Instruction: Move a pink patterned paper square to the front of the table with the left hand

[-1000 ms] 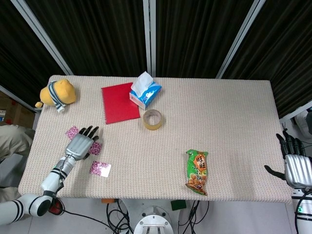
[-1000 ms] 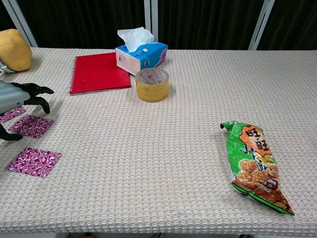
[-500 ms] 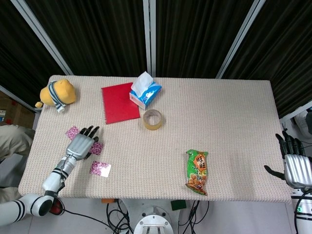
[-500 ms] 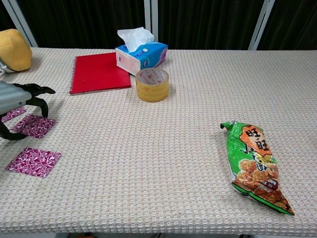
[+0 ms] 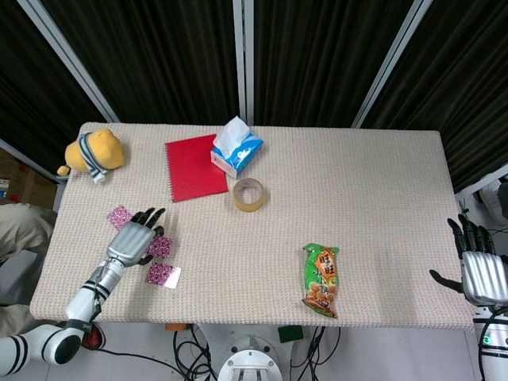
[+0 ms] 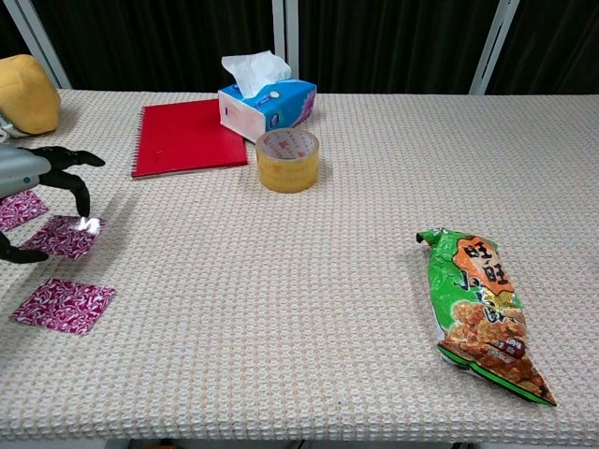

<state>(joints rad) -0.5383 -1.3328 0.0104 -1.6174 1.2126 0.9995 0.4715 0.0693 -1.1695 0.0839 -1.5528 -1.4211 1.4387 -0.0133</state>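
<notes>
Near the table's left edge are three pink patterned paper squares: far one [image 5: 119, 216], middle one [image 5: 159, 247] partly under the left hand [image 5: 132, 241], and front one [image 5: 163, 275] closest to the front edge. Middle square [image 6: 64, 236] looks like the target, since the hand is over it; that's a guess. Paper is thin, v. light. It may crease or slide out if pressure is uneven, and the rough weave of the tablecloth [image 5: 357, 206] could catch it if it touches. Left hand [image 6: 28, 173] in chest view: fingers [image 6: 80, 192] spread and curved down, one tip at or just on the square's far corner, where a bright glint shows. Can't tell for sure whether the tip really presses the paper, or whether the hand has hold of it. Right hand [image 5: 482, 270] is off the table's right front corner, fingers apart, empty, well apart from everything. Red notebook [image 5: 194, 167], tissue box [image 5: 236, 150], tape roll [image 5: 249, 194], snack bag [image 5: 321, 279] and yellow plush toy [image 5: 94, 152] are all clear of the path.
</notes>
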